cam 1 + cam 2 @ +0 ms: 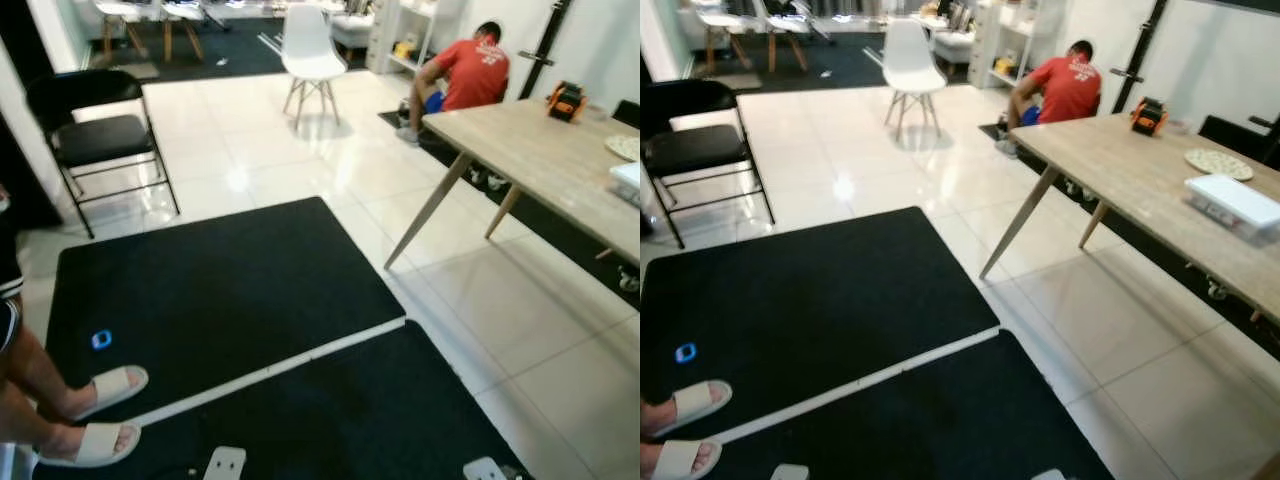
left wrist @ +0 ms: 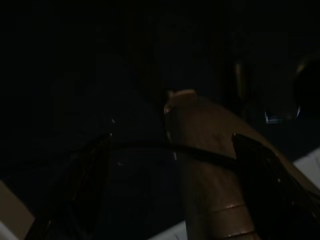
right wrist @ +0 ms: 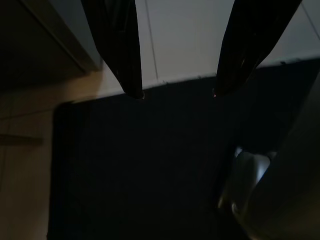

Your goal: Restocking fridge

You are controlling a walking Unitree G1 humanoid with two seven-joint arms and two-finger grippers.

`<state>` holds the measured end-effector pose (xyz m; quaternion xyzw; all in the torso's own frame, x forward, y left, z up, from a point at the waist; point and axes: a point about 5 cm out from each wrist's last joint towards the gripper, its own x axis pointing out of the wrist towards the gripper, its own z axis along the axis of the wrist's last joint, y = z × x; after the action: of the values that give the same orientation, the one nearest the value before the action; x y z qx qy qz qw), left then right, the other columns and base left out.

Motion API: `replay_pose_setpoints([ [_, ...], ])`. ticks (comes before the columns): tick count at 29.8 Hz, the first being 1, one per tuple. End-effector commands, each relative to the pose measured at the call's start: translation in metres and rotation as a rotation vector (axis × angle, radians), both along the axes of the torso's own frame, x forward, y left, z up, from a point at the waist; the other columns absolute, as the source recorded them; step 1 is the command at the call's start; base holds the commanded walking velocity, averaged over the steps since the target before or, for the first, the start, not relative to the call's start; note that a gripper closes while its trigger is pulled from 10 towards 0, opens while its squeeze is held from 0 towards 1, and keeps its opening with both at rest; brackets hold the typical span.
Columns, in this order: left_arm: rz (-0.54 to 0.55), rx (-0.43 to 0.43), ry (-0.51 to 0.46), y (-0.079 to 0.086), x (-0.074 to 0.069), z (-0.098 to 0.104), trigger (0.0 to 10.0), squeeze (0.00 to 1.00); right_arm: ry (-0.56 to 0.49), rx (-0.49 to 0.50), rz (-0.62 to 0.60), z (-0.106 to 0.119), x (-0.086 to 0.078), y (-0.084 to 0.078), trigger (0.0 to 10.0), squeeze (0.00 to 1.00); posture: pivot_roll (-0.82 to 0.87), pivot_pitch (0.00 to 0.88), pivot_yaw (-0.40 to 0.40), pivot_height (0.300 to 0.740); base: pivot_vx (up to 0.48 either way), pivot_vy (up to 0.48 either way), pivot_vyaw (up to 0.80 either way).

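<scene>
1. Room, left eye view: white tiled floor (image 1: 300, 170), two black mats (image 1: 230, 290) in the foreground with a white strip of floor between them. Folding chair (image 1: 100, 135) on the left, white chair (image 1: 310, 55) at the back, and a person in a red shirt (image 1: 470, 75) crouched by shelves. Another person's feet in white slippers (image 1: 105, 390) are at the left edge, on the mat. No fridge and no stock to load in sight, so the task's things can't be placed.

2. Right eye view: tabletop (image 1: 1140, 185) on the right carries an orange-black device (image 1: 1148, 114), a round plate (image 1: 1218, 162) and a shallow white box with a lid (image 1: 1232, 200). Box contents can't be seen. If it's the stock, my guess is light and rigid with a smooth lid; take it across the short sides, low, so the lid doesn't pop.

3. Left wrist view: very dark. Left pincer (image 2: 175, 150): two fingers faintly made out, spread wide, with a brown rounded shape (image 2: 210, 150) between or behind them; can't tell what it is or whether it's touched. Looks empty.

4. Right wrist view: right pincer (image 3: 175, 92) points down at the mat edge, fingers apart, holding nothing. Arm moving.
</scene>
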<state>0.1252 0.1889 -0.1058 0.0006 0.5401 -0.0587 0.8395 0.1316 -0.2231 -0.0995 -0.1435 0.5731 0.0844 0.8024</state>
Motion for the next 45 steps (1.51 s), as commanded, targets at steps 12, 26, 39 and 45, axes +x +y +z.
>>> replay_pose_setpoints([
  [12,-0.020,0.006,0.015,0.000,0.000,0.000,10.0,0.00,0.018,-0.006,0.006,0.000,-0.002,-0.001,10.0,0.00,-0.06,0.000,-0.023,0.740,0.357,0.000,-0.79],
  [26,0.015,-0.004,0.029,-0.001,-0.008,-0.003,10.0,0.00,0.011,-0.012,-0.007,-0.001,-0.003,-0.002,10.0,0.00,-0.06,0.000,-0.025,0.740,0.356,0.000,-0.79],
  [39,0.065,-0.009,0.066,0.000,-0.029,-0.008,10.0,0.00,-0.009,-0.008,0.002,0.001,0.000,-0.003,10.0,0.00,-0.05,0.000,-0.040,0.740,0.350,0.000,-0.42],
  [45,0.079,0.002,0.078,0.002,-0.033,-0.009,10.0,0.00,-0.013,-0.008,0.003,0.001,0.001,-0.003,10.0,0.00,-0.05,0.000,-0.039,0.740,0.261,0.000,0.00],
])
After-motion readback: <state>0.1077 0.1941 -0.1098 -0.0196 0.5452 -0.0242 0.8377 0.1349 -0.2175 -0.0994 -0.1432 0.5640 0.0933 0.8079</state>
